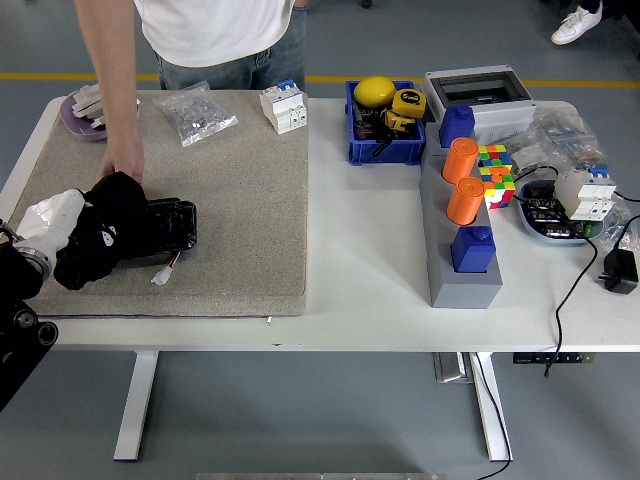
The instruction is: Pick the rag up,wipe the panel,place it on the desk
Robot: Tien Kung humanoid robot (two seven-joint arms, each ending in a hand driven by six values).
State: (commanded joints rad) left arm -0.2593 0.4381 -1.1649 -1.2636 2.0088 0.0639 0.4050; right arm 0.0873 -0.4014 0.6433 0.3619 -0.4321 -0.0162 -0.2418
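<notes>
The black rag (160, 227) lies bunched on the left part of the beige panel (230, 190), a small white plug on a wire sticking out at the lower edge of the black box to its right. My left hand (92, 232), black with a white wrist cover, comes in from the left edge and is shut on the rag's left end; hand and rag blend, so single fingers are hard to tell apart. The person's hand (125, 160) hangs just above the rag's top right and touches or nearly touches it. My right hand is out of view.
On the panel's far edge are a clear bag of small parts (197, 113) and a white breaker (284, 106). A purple plate (85, 108) sits far left. A blue bin (385, 125), a grey block with orange cylinders (462, 220), a cube and cables fill the right side.
</notes>
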